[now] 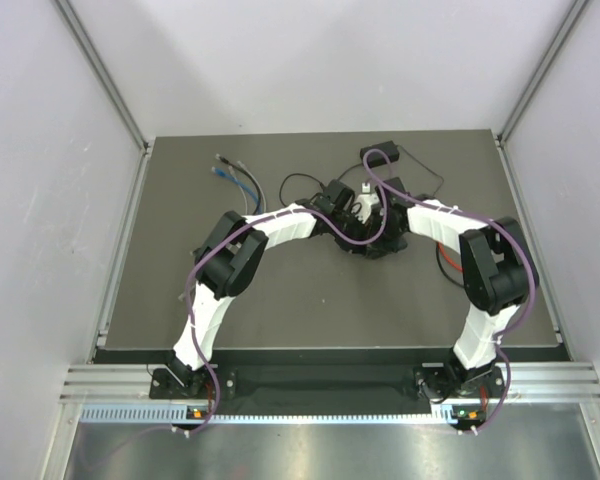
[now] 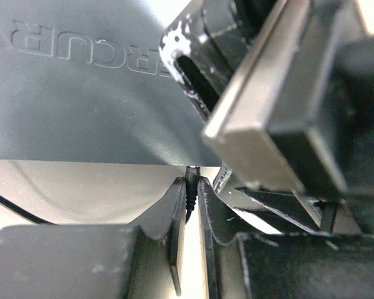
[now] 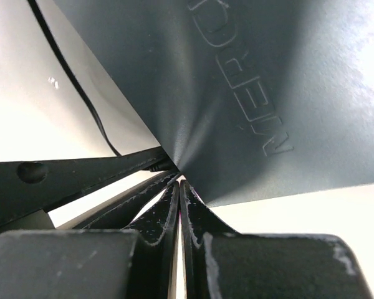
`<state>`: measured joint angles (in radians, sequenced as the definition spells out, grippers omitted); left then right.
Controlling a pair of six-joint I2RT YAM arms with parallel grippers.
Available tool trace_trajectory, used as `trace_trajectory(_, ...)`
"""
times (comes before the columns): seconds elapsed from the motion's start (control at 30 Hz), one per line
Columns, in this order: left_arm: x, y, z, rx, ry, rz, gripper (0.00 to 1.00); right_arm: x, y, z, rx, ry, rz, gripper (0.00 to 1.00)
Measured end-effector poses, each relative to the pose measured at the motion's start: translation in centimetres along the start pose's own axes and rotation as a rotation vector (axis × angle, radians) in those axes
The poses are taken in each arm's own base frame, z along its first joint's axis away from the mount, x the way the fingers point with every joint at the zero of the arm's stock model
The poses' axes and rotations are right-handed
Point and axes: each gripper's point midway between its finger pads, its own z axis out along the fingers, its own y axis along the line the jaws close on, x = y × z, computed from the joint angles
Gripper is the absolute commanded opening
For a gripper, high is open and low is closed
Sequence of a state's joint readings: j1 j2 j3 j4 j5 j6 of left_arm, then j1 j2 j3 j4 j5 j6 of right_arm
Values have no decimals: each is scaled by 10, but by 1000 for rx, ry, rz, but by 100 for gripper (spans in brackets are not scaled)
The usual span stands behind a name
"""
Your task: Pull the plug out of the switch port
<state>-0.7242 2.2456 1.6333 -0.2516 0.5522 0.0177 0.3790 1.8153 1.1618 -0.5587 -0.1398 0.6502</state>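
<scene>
Left hand [image 2: 187, 187] clamped on the thin black plug [image 2: 190, 170] — just below the grey switch [image 2: 81, 106]. Right hand [image 3: 179, 190] with fingers [image 3: 156, 215] pressed together, tips at the switch's corner.

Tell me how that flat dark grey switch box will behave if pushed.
Probably rigid: the flat dark grey switch box shows a hard moulded face with embossed letters. Likely slippery given its smooth sheen, so it may slide if the left gripper, shut on the thin black plug, pulls.

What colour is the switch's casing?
The switch is plain dark grey, with raised lettering in the same grey. It shows best in the right wrist view.
</scene>
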Motion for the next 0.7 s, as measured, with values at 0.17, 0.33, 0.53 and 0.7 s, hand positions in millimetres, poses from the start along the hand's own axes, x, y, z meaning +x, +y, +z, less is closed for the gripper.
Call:
trace_trajectory(0.17,4,-2,0,14,8,-7,0,-26,-29,4,154,-130,17,0)
trace_trajectory(0.33,9,-8,-1,37,21,-12,0,-57,-60,-1,260,-250,62,0)
trace_trajectory(0.53,13,-14,-3,59,33,-16,0,-59,-60,-2,229,-268,29,0)
trace_trajectory(0.7,16,-10,-10,47,48,-47,0,-27,-58,-12,156,-198,-6,0)
